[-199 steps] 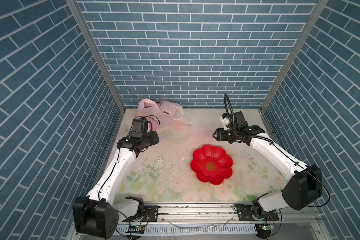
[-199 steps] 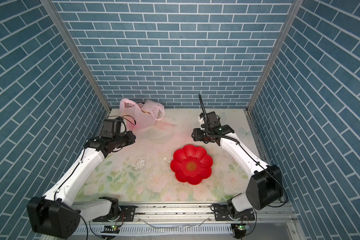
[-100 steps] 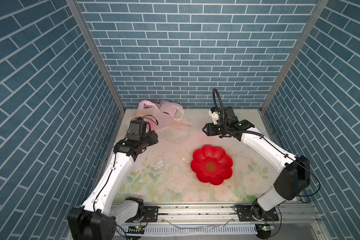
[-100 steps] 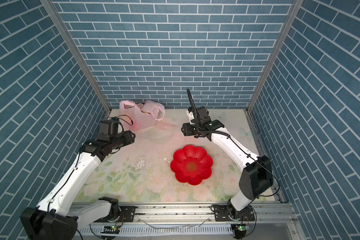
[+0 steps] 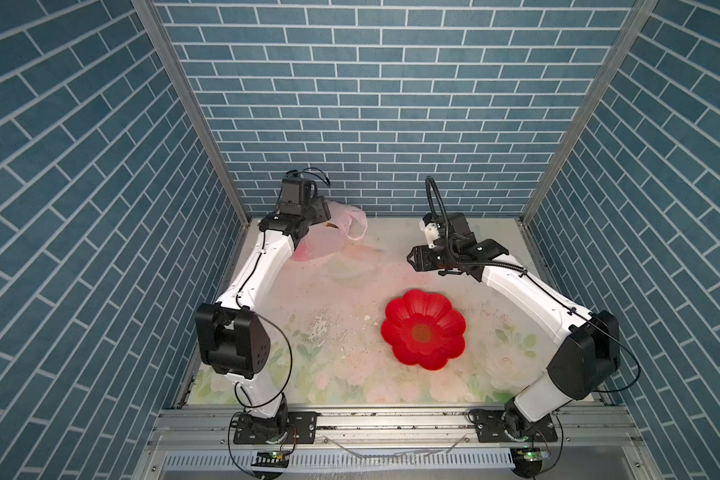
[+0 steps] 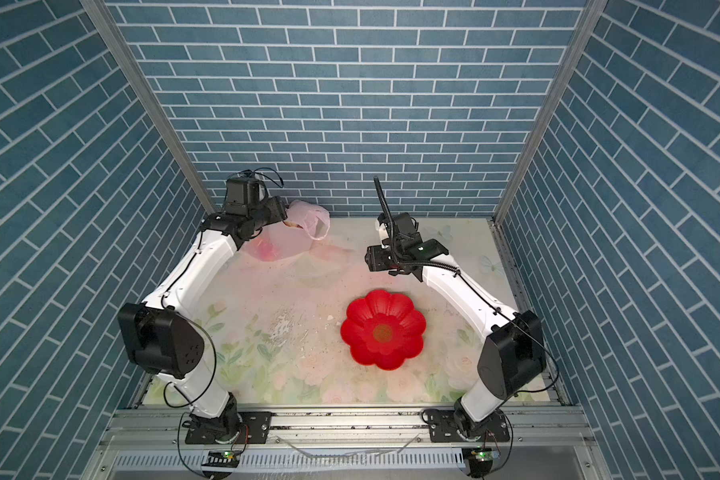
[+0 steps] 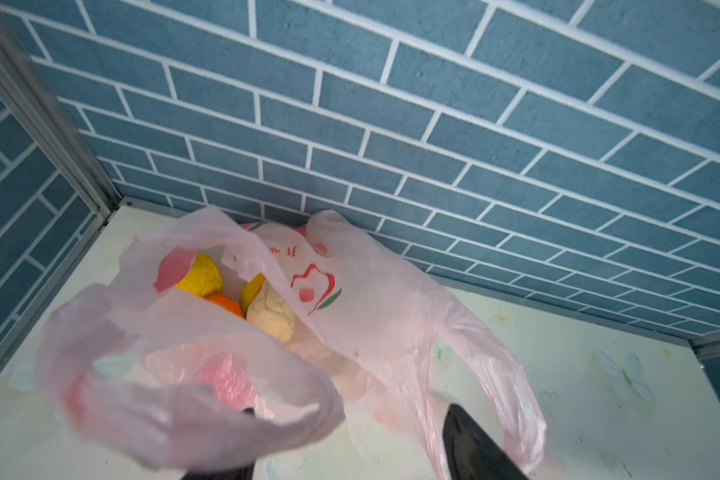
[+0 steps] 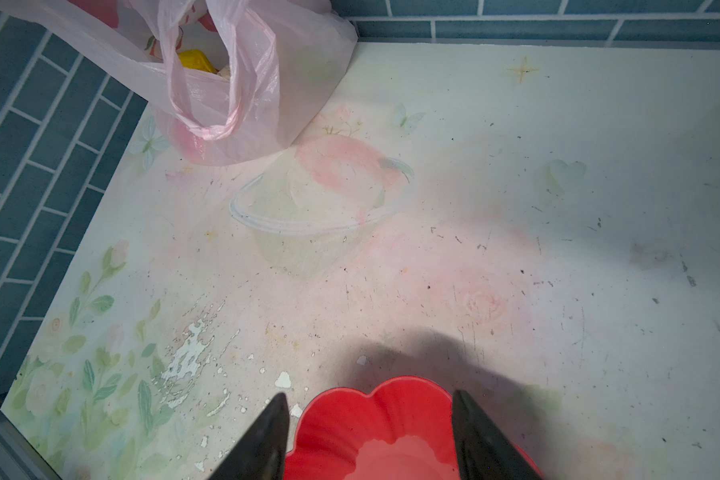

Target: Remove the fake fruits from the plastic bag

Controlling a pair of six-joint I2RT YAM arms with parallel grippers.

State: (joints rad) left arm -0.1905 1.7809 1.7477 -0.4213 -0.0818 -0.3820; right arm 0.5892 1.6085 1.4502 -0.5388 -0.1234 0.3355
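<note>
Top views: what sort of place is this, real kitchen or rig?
Probably a lab test booth, not a home: brick-print wall panels in metal framing, robot arms bolted to a front rail, worn floral tabletop.

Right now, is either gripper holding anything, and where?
Nothing is clamped. The right gripper is open and empty; the left gripper is open, a handle loop of the plastic bag draped across one finger.
</note>
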